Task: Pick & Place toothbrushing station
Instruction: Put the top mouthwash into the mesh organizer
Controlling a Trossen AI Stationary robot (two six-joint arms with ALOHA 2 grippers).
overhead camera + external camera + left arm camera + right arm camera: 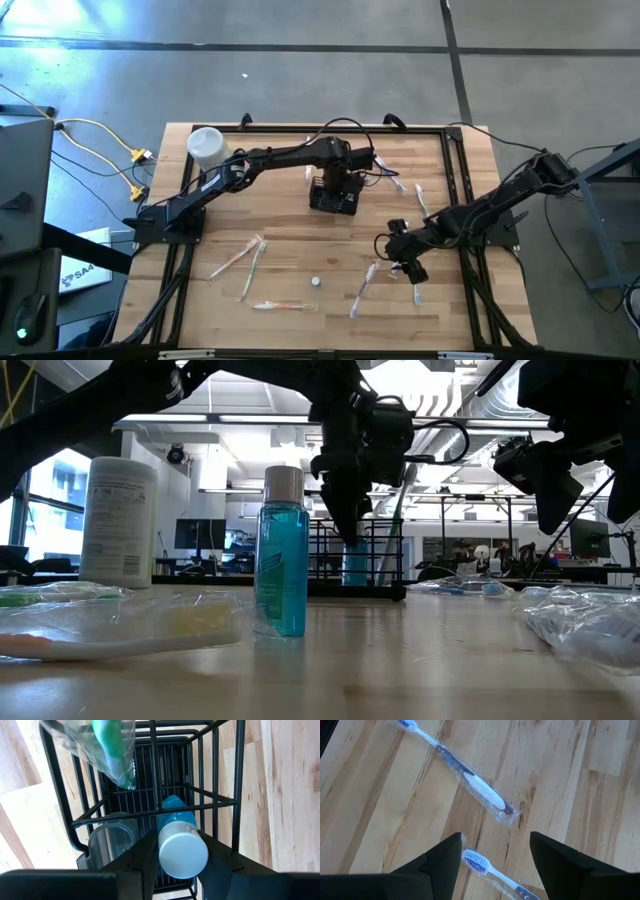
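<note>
Caddy (333, 197) of black wire mesh sits toward the table's far edge, mid-width. Directly above it the left gripper (176, 851) clamps a blue white-capped bottle (182, 847), its base already lowered into a compartment. Well away from the caddy, the right gripper (494, 851) hangs wide and empty over wrapped toothbrushes (465, 772). Released tilted, the bottle might catch the divider wires and tip.

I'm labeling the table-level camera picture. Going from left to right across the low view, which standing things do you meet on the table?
White container → blue bottle → black wire caddy, with the left gripper lowered into it from above, shut on a second blue bottle.
</note>
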